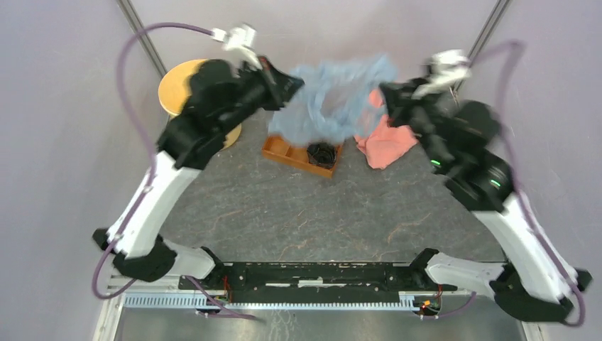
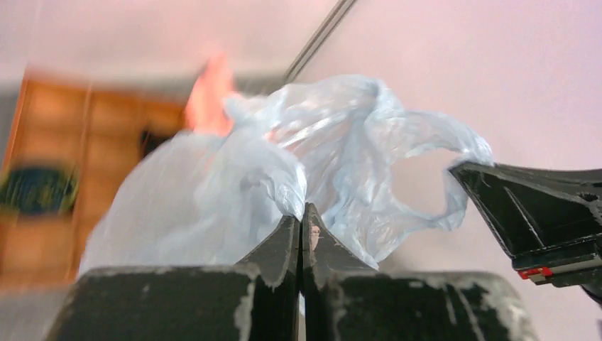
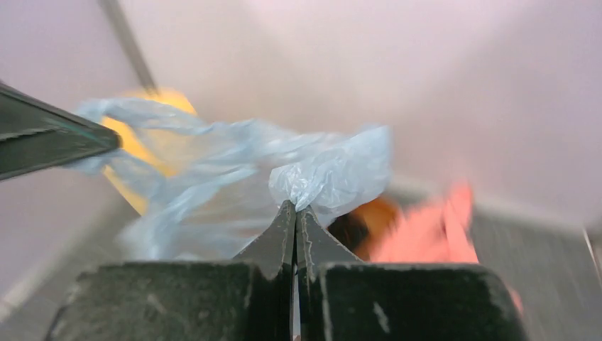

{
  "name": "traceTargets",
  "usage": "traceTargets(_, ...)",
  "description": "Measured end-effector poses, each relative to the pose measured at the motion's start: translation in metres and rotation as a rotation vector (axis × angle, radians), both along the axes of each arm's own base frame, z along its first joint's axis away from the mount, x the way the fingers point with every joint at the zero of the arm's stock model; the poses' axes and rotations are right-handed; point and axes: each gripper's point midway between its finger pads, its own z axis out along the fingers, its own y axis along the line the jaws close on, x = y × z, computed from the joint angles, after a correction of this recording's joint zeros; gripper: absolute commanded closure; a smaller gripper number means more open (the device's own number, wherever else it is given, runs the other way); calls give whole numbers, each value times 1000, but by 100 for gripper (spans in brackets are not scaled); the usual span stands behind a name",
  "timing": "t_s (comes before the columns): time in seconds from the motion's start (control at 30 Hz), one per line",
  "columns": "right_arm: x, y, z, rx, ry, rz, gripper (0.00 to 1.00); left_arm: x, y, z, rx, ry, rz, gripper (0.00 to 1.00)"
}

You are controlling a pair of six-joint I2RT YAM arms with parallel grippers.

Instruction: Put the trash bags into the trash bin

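Note:
The pale blue-grey trash bag (image 1: 334, 96) hangs in the air at the back of the table, stretched between both grippers. My left gripper (image 1: 297, 84) is shut on its left edge; in the left wrist view the film (image 2: 284, 170) bunches at my closed tips (image 2: 301, 213). My right gripper (image 1: 387, 91) is shut on its right edge; in the right wrist view the film (image 3: 334, 170) bunches at my closed tips (image 3: 295, 207). The tan-yellow trash bin (image 1: 177, 84) stands at the back left, partly hidden behind my left arm, to the left of the bag.
An orange compartment tray (image 1: 302, 155) with a black item (image 1: 321, 153) in it lies under the bag. A pink cloth (image 1: 387, 141) lies to the right of the tray, under my right wrist. Metal posts stand at the back corners.

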Motion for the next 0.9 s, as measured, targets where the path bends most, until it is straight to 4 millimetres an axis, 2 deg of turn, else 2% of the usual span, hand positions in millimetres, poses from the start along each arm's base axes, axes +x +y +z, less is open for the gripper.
traceTargets(0.03, -13, -3, 52, 72, -121, 47, 100, -2, 0, 44, -65, -98, -15, 98)
traceTargets(0.07, -34, -11, 96, 143, -240, 99, 100, -12, 6, 82, -132, -188, -30, 98)
traceTargets(0.1, -58, -22, 126, 203, -348, 146, 100, -31, 19, 114, -201, -273, -41, 98)
traceTargets(0.13, -80, -32, 137, 237, -422, 186, 100, -50, 35, 129, -247, -330, -46, 98)
traceTargets(0.17, -97, -42, 142, 271, -477, 208, 100, -65, 49, 131, -279, -368, -41, 98)
traceTargets(0.2, -115, -51, 141, 304, -533, 235, 100, -86, 72, 120, -308, -395, -21, 98)
traceTargets(0.23, -122, -52, 131, 315, -554, 253, 100, -95, 85, 104, -316, -388, 1, 98)
traceTargets(0.27, -121, -47, 114, 313, -548, 270, 99, -99, 93, 85, -323, -374, 25, 98)
traceTargets(0.3, -110, -32, 82, 288, -502, 295, 100, -97, 96, 58, -312, -333, 45, 98)
traceTargets(0.37, -78, 8, -14, 187, -317, 349, 100, -80, 82, -27, -243, -183, 70, 98)
traceTargets(0.4, -66, 26, -78, 124, -183, 379, 100, -71, 73, -86, -180, -72, 77, 98)
traceTargets(0.43, -63, 37, -148, 55, -29, 410, 100, -71, 68, -154, -104, 65, 80, 98)
traceTargets(0.47, -71, 40, -230, -29, 165, 436, 100, -79, 70, -226, -8, 218, 88, 98)
traceTargets(0.5, -87, 34, -284, -89, 310, 454, 100, -93, 79, -276, 67, 336, 96, 98)
traceTargets(0.53, -109, 22, -329, -147, 452, 469, 100, -111, 92, -314, 133, 437, 110, 98)
traceTargets(0.57, -126, 13, -347, -181, 538, 482, 100, -125, 104, -331, 175, 504, 125, 98)
traceTargets(0.6, -128, 13, -342, -183, 540, 488, 100, -127, 106, -325, 166, 498, 129, 98)
traceTargets(0.63, -125, 17, -325, -176, 516, 496, 100, -125, 104, -305, 145, 476, 127, 98)
traceTargets(0.67, -116, 24, -292, -166, 469, 502, 100, -119, 99, -278, 121, 446, 119, 98)
traceTargets(0.73, -90, 44, -190, -108, 284, 511, 100, -95, 77, -176, 24, 305, 77, 98)
traceTargets(0.77, -79, 52, -128, -66, 167, 515, 100, -85, 65, -124, -28, 225, 47, 98)
traceTargets(0.8, -73, 55, -57, -15, 31, 517, 100, -77, 55, -65, -93, 131, 12, 98)
traceTargets(0.83, -74, 53, 12, 47, -121, 516, 99, -75, 47, -7, -164, 30, -30, 98)
traceTargets(0.87, -83, 45, 69, 105, -257, 515, 99, -78, 45, 42, -235, -73, -64, 98)
traceTargets(0.9, -102, 29, 123, 173, -409, 519, 100, -90, 51, 96, -321, -201, -98, 98)
